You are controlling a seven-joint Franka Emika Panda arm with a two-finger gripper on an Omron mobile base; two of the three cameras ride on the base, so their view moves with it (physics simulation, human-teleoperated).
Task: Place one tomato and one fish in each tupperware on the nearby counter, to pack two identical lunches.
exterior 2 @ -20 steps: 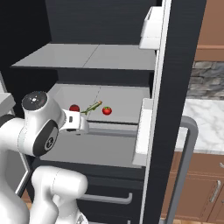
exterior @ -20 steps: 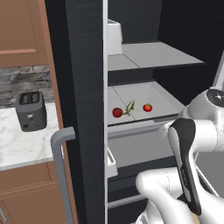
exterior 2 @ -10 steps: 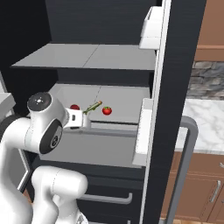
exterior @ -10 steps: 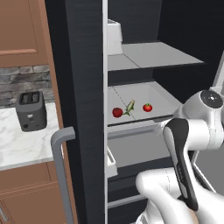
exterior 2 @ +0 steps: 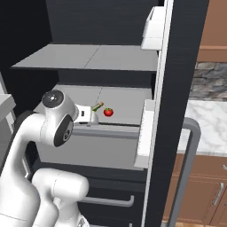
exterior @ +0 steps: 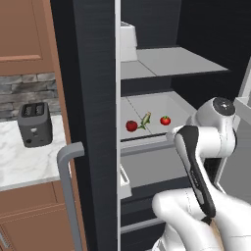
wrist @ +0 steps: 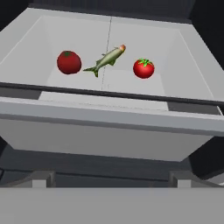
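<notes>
Glossy white, rounded arm point(exterior: 206, 142) links with a long black inlay strip along one segment, a grey disc capping the round joint, and bulbous white base segments below.

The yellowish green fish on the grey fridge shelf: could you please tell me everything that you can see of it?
The small slim yellowish green fish has a pale silvery belly, an orange-tipped snout and a forked tail. It lies flat and slantwise on the grey fridge shelf, head toward the back. It sits between two glossy red tomatoes, touching neither. Nothing holds it.
</notes>
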